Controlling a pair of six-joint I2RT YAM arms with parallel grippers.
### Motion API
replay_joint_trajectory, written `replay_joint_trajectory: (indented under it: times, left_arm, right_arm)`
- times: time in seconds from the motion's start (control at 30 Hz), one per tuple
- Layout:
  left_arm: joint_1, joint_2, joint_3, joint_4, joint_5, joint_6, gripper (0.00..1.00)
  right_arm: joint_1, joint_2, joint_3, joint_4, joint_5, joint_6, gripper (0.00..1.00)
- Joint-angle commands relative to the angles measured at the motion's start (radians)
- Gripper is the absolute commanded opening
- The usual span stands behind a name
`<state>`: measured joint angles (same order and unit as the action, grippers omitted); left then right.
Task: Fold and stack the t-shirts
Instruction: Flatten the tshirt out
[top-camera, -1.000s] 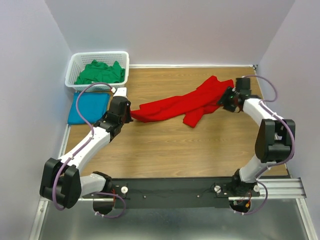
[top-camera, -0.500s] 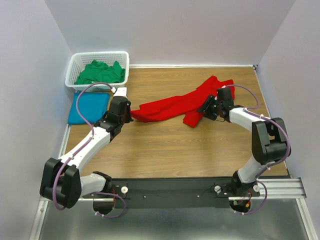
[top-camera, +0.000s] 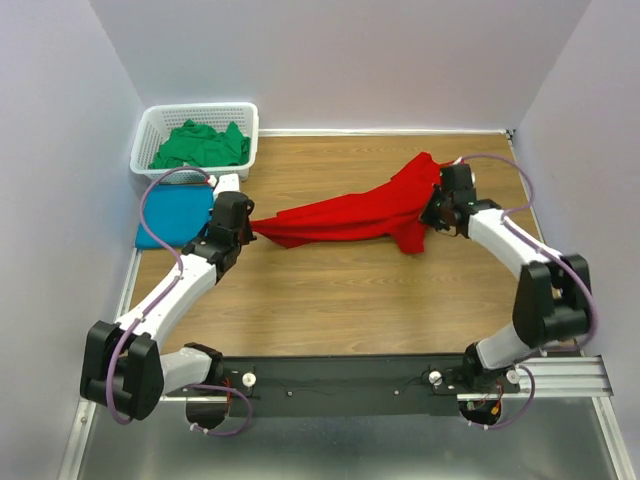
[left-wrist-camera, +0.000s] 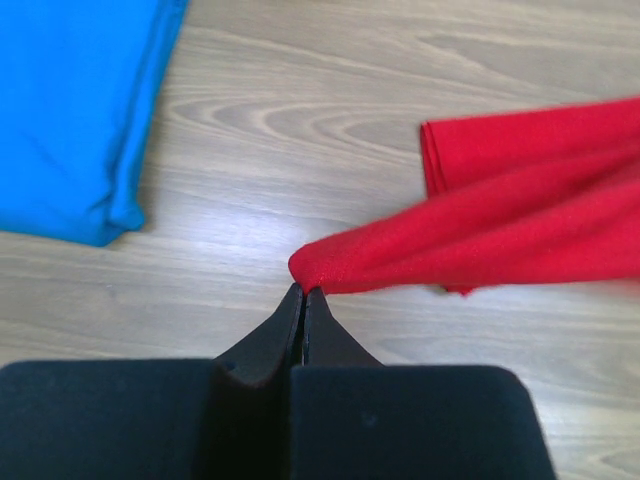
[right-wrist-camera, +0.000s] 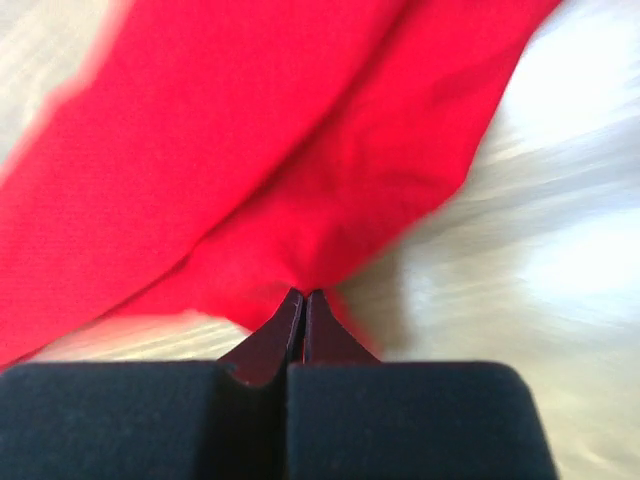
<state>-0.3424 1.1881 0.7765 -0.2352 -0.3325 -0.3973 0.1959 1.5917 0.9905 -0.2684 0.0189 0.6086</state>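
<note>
Looking from above, the red t-shirt (top-camera: 345, 215) stretches mid-table between the left gripper (top-camera: 248, 222) and the right gripper (top-camera: 432, 212). The teal t-shirt (top-camera: 175, 215) lies beside the basket (top-camera: 150, 125).

Left wrist: jaws clamped on a bunched red corner.

Right wrist: jaws pinched on a red fold (blurred).

It looks light and limp, so it is best held by corners or hems.

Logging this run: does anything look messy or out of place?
Nothing damaged. The red t-shirt is bunched into a rope, stretched between the shut left gripper and right gripper; the green t-shirt lies crumpled in the basket.
</note>
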Motion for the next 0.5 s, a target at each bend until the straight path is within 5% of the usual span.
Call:
replay_joint_trajectory:
  times: [0.0,0.13,0.27,0.47]
  left_arm:
    - [0.031,-0.054,0.003,-0.016,-0.086,-0.034,0.0]
    - [0.048,-0.071,0.001,-0.016,-0.089,-0.038,0.0]
    - [0.054,-0.093,-0.006,-0.013,-0.105,-0.04,0.0]
    - [0.059,-0.096,-0.006,-0.018,-0.112,-0.043,0.0]
  right_arm:
    - [-0.001,-0.159,0.15,-0.306,0.261,-0.156,0.01]
    - [0.0,-0.271,0.18,-0.435,0.28,-0.21,0.03]
    - [0.0,-0.337,0.195,-0.434,-0.067,-0.297,0.46]
    - [-0.012,-0.271,0.174,-0.407,0.114,-0.231,0.48]
